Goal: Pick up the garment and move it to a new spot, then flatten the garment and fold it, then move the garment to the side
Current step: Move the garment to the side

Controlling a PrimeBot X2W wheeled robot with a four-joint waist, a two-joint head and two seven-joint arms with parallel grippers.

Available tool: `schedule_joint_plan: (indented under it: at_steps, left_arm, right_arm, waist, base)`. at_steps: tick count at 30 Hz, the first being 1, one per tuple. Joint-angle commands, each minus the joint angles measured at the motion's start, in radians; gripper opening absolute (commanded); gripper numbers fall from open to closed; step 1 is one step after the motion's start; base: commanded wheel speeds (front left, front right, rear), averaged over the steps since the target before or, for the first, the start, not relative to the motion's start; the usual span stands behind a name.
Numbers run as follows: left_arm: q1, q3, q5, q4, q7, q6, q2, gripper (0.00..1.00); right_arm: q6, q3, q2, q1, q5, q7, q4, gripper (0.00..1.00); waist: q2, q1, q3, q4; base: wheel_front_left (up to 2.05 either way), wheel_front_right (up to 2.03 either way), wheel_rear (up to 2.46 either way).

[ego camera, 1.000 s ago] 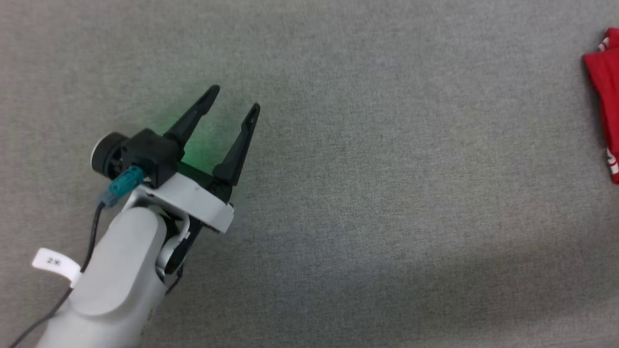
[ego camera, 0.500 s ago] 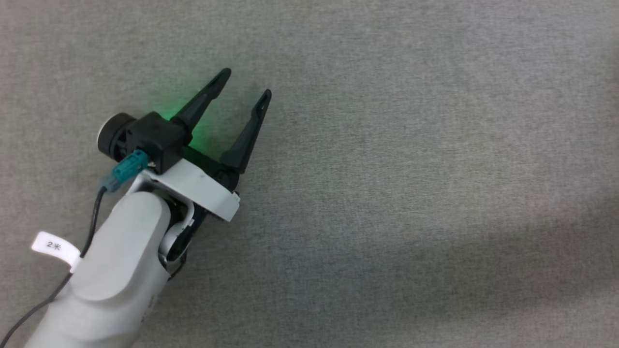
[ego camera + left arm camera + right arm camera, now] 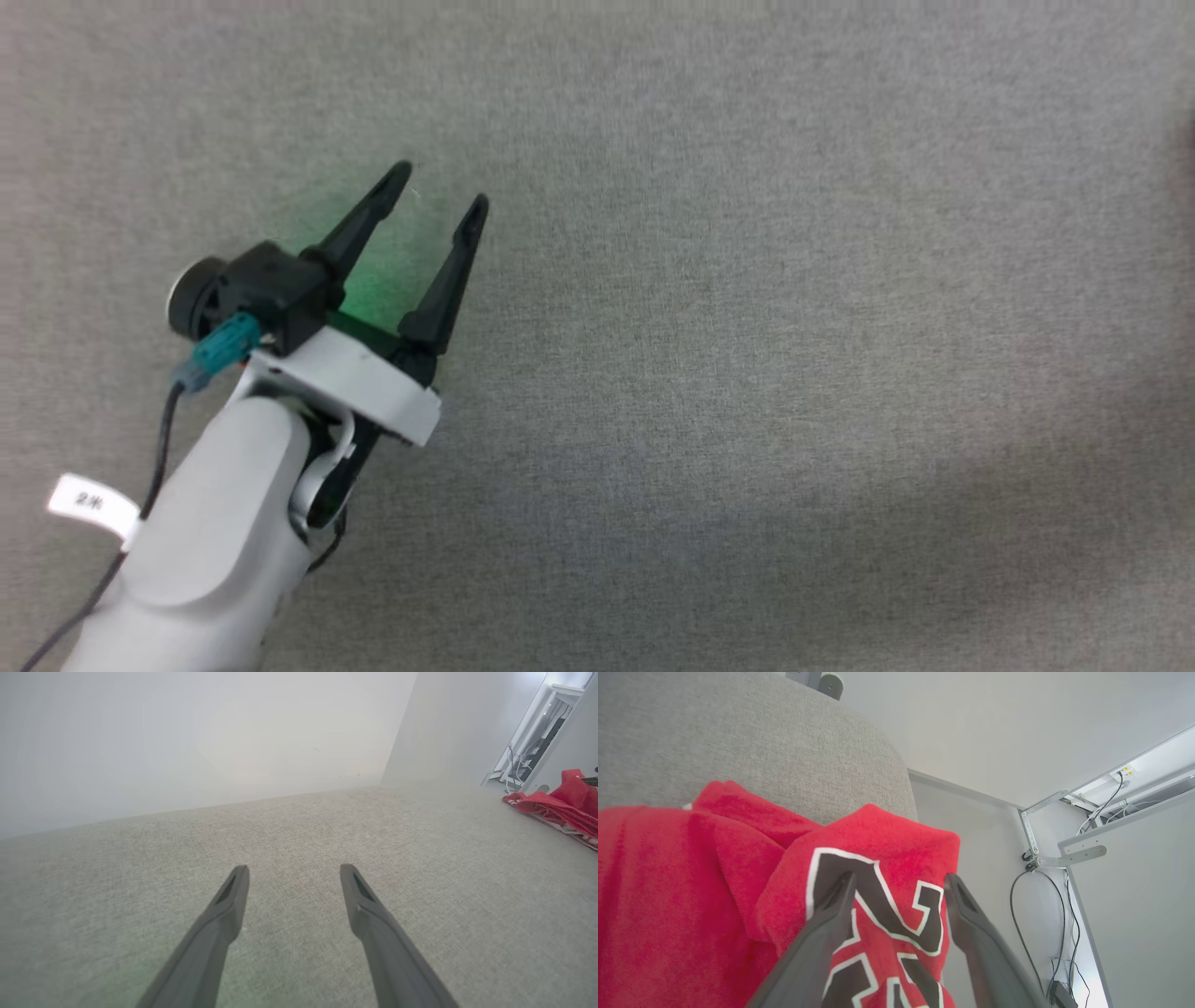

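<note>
Up at 10 o'clock in the head view, the left gripper (image 3: 440, 185) hangs over the grey bench (image 3: 794, 327). Its two dark fingers are spread apart with nothing between them, and they point to 1 o'clock. A green glow lies on the bench by the fingers.

From the left wrist view, the left gripper (image 3: 293, 868) is wide apart over the bare bench (image 3: 303, 821). The garment (image 3: 560, 805) lies in a red heap far off at 3 o'clock. A white wall (image 3: 187, 742) stands at 12 o'clock.

From the right wrist view, the right gripper (image 3: 900, 875) has its fingers spread wide over the garment (image 3: 691, 882). Black letters with white edges show between the fingers. I cannot tell if the tips touch the cloth. The red garment runs from the middle out to 8 o'clock. It lies at the round edge of the bench (image 3: 738, 732). Dark cables (image 3: 1017, 914) hang at 4 o'clock.
</note>
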Motion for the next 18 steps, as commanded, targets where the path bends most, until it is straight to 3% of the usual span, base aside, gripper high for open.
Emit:
schedule_joint_plan:
  at_steps: [1, 18]
  left_arm:
    - [0.029, 0.017, -0.005, -0.004, 0.001, -0.001, 0.003, 1.00]
    - [0.302, 0.212, 0.002, -0.029, 0.001, 0.003, 0.018, 1.00]
  right_arm:
    - [-0.002, 0.010, 0.010, -0.007, 0.002, -0.018, -0.006, 1.00]
    - [-0.002, 0.084, 0.101, 0.155, 0.073, -0.169, -0.074, 1.00]
  waist:
    - [0.0000, 0.0000, -0.048, 0.009]
    - [0.0000, 0.0000, -0.298, 0.102]
  base:
    - [0.00, 0.00, 0.00]
    - [0.00, 0.00, 0.00]
